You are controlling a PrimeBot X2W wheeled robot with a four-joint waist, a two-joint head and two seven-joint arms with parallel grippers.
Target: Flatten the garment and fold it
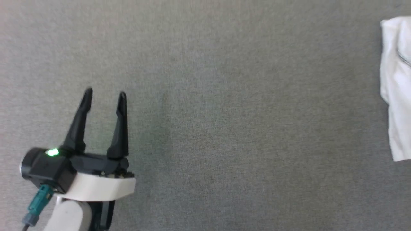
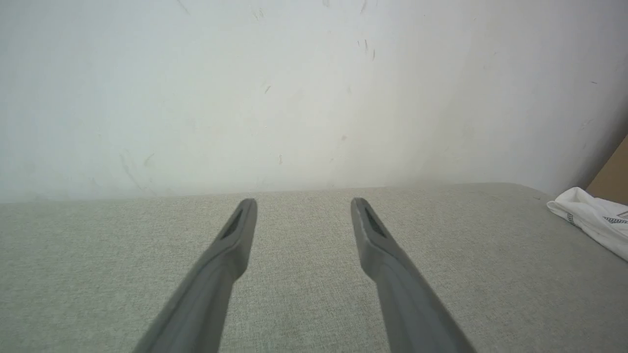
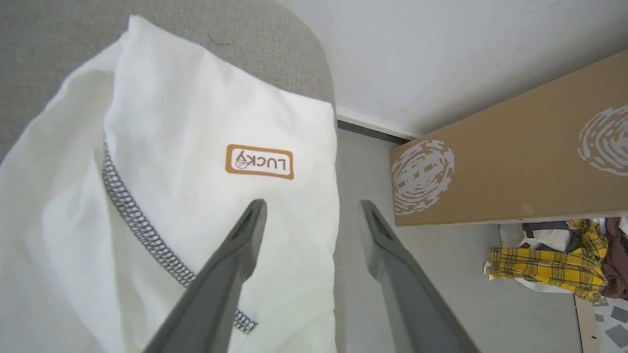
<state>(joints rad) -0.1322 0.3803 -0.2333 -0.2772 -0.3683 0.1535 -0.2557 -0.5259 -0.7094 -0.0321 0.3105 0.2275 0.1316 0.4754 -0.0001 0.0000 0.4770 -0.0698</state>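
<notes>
Risk, slip off the edge: the garment [image 3: 196,122] lay at the far right margin of the grey surface [image 1: 224,112], its side flush with the rim above the floor [image 3: 441,294]. A pull outward would likely drag it over the side.
Risk, partial grasp: the fabric looked thin and was layered on itself. A pinch might catch the top layer alone and leave the rest bunched when spread.
Risk, reach: the left gripper [image 1: 105,93] stood well apart from the cloth. Judged from this, any two-handed spreading would require moving the cloth inward first or a long crossing by that arm.
Risk, obstruction: a cardboard box [image 3: 515,162] stood on the floor just beyond the rim, and a wide outward swing of the right arm could meet it.
Left gripper state: fingers spread, nothing between them, over bare surface.
Right gripper [image 3: 312,205] state: fingers spread and empty, one over the cloth, the other over the floor past the rim. Contact with the fabric could not be determined.
Garment appearance: white and soft, with gentle creases. A dark grey zigzag seam [image 3: 132,211] ran diagonally across it, and a small brown-outlined rectangular logo [image 3: 259,161] read upside down in the right wrist view.
Garment lay: compact and overlapped, not spread flat.
</notes>
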